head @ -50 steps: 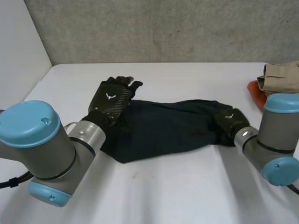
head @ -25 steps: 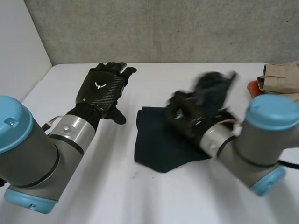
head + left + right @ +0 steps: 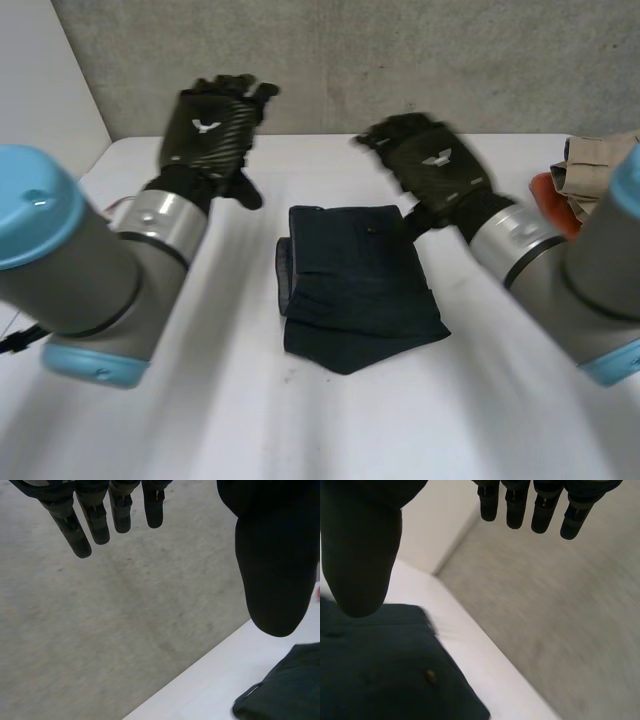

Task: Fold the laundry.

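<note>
The dark navy garment [image 3: 355,290] lies at centre frame on the white counter [image 3: 250,420], doubled into a compact packet. It may be trousers, though that is hard to tell. Neither hand touches it, so I judge this fold done. Beyond it the left hand [image 3: 210,135] hovers at upper left and the right hand [image 3: 430,165] at upper centre, fingers straight and spread, holding nothing. At the far right edge, tan cloth [image 3: 600,165] rests on something orange [image 3: 548,195], which I take for a set-aside pile.

No actual words or numbers to read anywhere here. Closest thing is a small white mark [image 3: 204,126] on the back of the left hand [image 3: 218,150], maybe a winged logo, with a matching one on the right hand [image 3: 450,182].
</note>
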`<state>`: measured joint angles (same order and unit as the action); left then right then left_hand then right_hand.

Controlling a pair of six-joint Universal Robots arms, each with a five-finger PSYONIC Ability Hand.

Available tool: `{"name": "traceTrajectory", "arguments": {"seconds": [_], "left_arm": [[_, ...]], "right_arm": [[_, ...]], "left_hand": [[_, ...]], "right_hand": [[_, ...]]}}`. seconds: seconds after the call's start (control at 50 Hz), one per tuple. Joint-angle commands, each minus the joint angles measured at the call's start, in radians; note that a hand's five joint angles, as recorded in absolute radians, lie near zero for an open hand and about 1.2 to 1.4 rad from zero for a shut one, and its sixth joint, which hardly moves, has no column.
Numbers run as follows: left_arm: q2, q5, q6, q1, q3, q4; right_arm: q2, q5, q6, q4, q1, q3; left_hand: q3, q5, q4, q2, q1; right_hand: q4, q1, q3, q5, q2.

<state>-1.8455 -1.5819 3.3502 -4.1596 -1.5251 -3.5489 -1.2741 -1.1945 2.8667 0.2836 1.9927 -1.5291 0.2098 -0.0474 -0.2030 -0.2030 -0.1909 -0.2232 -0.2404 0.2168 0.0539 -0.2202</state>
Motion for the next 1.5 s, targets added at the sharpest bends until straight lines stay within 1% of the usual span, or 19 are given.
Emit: {"name": "traceTrajectory", "arguments": {"seconds": [0.02,0.12,0.2,0.26,0.36,0.44,0.56,0.72,0.8,0.86,0.98,1.02,1.1,1.22,1.34,1.36,1.38,1.46,1.5], "left_arm": [[-0.236,0.003,-0.001,0.131,0.23,0.113],[-0.423,-0.003,0.002,0.144,0.402,0.305],[-0.503,-0.032,0.006,0.141,0.468,0.433],[-0.524,-0.061,0.012,0.139,0.482,0.467],[-0.563,-0.122,0.11,0.128,0.485,0.508],[-0.564,-0.158,0.176,0.127,0.484,0.519],[-0.531,-0.158,0.189,0.128,0.488,0.519],[-0.425,-0.147,0.181,0.148,0.481,0.515],[-0.309,-0.113,0.16,0.162,0.451,0.513],[-0.235,-0.07,0.124,0.157,0.412,0.51],[-0.084,0.141,-0.003,0.13,0.293,0.499],[-0.054,0.222,-0.037,0.11,0.252,0.495],[-0.037,0.29,-0.057,0.088,0.214,0.479],[-0.043,0.292,-0.06,0.082,0.197,0.475],[-0.055,0.292,-0.06,0.081,0.192,0.473],[-0.055,0.29,-0.06,0.081,0.192,0.473],[-0.055,0.29,-0.06,0.081,0.189,0.47],[-0.055,0.29,-0.058,0.079,0.186,0.458],[-0.054,0.289,-0.058,0.079,0.184,0.455]], "right_arm": [[0.077,-0.128,0.109,-0.254,-0.06,0.133],[0.289,-0.12,0.054,-0.375,-0.049,0.331],[0.408,-0.082,0.051,-0.429,-0.049,0.432],[0.484,-0.071,0.045,-0.452,-0.048,0.486],[0.576,-0.077,-0.038,-0.494,-0.046,0.544],[0.598,-0.097,-0.116,-0.5,-0.043,0.557],[0.573,-0.155,-0.181,-0.508,-0.04,0.567],[0.405,-0.163,-0.155,-0.483,-0.008,0.526],[0.254,-0.163,-0.149,-0.382,-0.002,0.366],[0.188,-0.162,-0.149,-0.307,-0.002,0.243],[0.03,-0.154,-0.147,-0.071,0.02,-0.121],[0.027,-0.151,-0.149,0.023,0.038,-0.224],[0.035,-0.137,-0.15,0.153,0.089,-0.344],[0.16,-0.145,-0.173,0.261,0.124,-0.358],[0.271,-0.155,-0.221,0.371,0.126,-0.267],[0.286,-0.157,-0.227,0.374,0.124,-0.255],[0.304,-0.157,-0.243,0.385,0.124,-0.234],[0.334,-0.152,-0.251,0.407,0.123,-0.177],[0.344,-0.152,-0.251,0.41,0.124,-0.154]], "left_hand": [[0.01,0.003,-0.016,-0.016,-0.029],[0.013,0.0,-0.019,-0.019,-0.031],[0.015,-0.003,-0.022,-0.022,-0.034],[0.018,-0.006,-0.025,-0.025,-0.037],[0.021,-0.009,-0.028,-0.028,-0.04],[0.018,-0.006,-0.025,-0.025,-0.037],[0.013,0.0,-0.019,-0.019,-0.031],[0.001,0.011,-0.008,-0.008,-0.02],[-0.002,0.014,-0.005,-0.005,-0.017],[-0.002,0.014,-0.005,-0.005,-0.017],[0.001,0.011,-0.008,-0.008,-0.02],[0.004,0.008,-0.01,-0.01,-0.023],[0.012,0.0,-0.019,-0.019,-0.031],[0.013,0.0,-0.019,-0.019,-0.031],[0.015,-0.003,-0.022,-0.022,-0.034],[0.018,-0.006,-0.025,-0.025,-0.037],[0.015,-0.003,-0.022,-0.022,-0.034],[0.018,-0.006,-0.025,-0.025,-0.037],[0.018,-0.006,-0.025,-0.025,-0.037]], "right_hand": [[0.049,0.066,-0.042,-0.054,0.046],[0.049,0.066,-0.042,-0.054,0.046],[0.049,0.066,-0.042,-0.054,0.046],[0.049,0.066,-0.042,-0.054,0.046],[0.049,0.066,-0.042,-0.054,0.046],[0.049,0.066,-0.042,-0.054,0.046],[0.049,0.066,-0.042,-0.054,0.046],[0.049,0.066,-0.042,-0.054,0.046],[0.049,0.066,-0.042,-0.054,0.046],[0.049,0.066,-0.042,-0.054,0.046],[0.049,0.066,-0.042,-0.054,0.046],[0.049,0.066,-0.042,-0.054,0.046],[0.049,0.066,-0.042,-0.054,0.046],[0.049,0.066,-0.042,-0.054,0.046],[0.03,0.047,-0.024,-0.035,0.027],[-0.029,-0.011,0.035,0.023,-0.032],[-0.212,-0.195,0.219,0.207,-0.215],[-0.703,-0.686,0.709,0.698,-0.706],[-0.847,-0.83,0.854,0.842,-0.85]]}}
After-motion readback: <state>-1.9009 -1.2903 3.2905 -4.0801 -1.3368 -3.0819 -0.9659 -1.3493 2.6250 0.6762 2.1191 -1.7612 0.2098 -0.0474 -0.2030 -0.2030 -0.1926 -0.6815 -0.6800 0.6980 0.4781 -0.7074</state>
